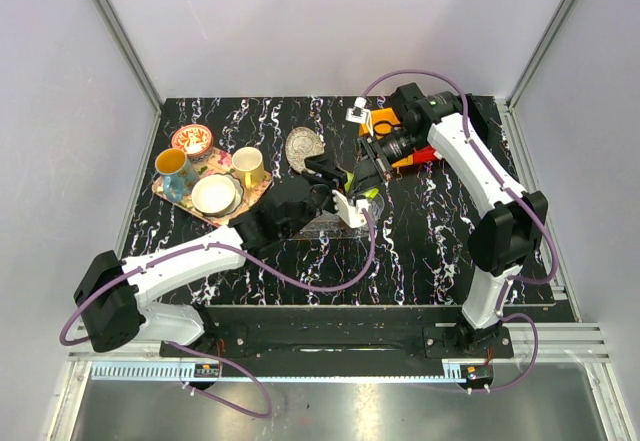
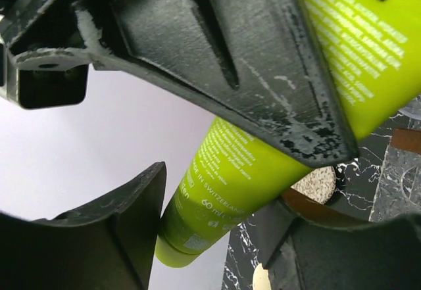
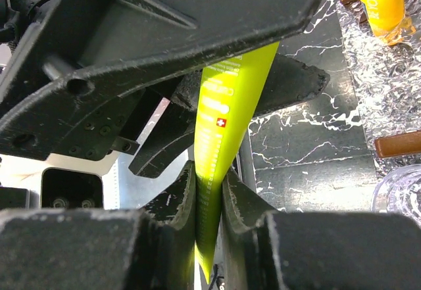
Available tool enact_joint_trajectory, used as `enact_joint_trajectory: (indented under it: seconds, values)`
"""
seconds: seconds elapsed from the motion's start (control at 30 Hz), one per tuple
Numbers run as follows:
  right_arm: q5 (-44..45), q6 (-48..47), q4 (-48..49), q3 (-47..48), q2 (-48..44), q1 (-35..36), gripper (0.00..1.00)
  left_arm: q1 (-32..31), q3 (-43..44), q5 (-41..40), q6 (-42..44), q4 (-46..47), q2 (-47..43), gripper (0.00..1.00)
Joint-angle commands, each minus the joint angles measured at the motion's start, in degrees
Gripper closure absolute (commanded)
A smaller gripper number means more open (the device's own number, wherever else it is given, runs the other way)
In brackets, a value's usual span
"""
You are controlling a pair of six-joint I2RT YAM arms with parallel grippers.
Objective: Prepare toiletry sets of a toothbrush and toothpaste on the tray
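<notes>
Right now the green toothpaste tube (image 3: 220, 139) hangs in the air between the two arms, above the black marbled table (image 3: 309, 158) and just beside the clear tray (image 3: 385, 93). The right gripper (image 3: 209, 185) pinches the tube's flat crimped tail, its fingers narrow with the tube edge-on between them. From there the long axis runs toward the left gripper (image 2: 210, 221), whose fingers stand one on each side of the rounded cap end. They sit close against it, but I cannot tell whether they press yet. By my reading the next move turns on that: the left fingers should bite across the thick end before the right lets go. The left arm seems nearer the tray. The tube is soft, glossy plastic with fine white print, and is likely slippery. The tray is rigid, see-through and pebbled, with an orange tube (image 3: 380, 4) lying on it.
</notes>
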Motion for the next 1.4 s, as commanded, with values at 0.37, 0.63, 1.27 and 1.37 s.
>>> enact_joint_trajectory:
  seconds: [0.37,0.63,1.27,1.37]
  values:
    - [-0.91,-1.84,-16.0,1.19,-1.6,1.12,0.87,0.12,-2.19,-1.2,0.09,4.51,-0.3,1.0]
    - [2.69,0.61,-14.24,3.39,-2.04,1.21,0.63,0.82,-3.77,-1.03,-3.6,3.11,-3.46,1.0]
    - [12.28,8.79,-12.23,24.81,-0.73,-2.65,0.49,7.32,-4.83,7.93,-24.06,-11.65,-15.76,1.0]
    - [11.75,10.02,-11.44,28.95,0.24,-3.62,0.49,9.34,-3.6,12.5,-30.2,-15.16,-16.91,1.0]
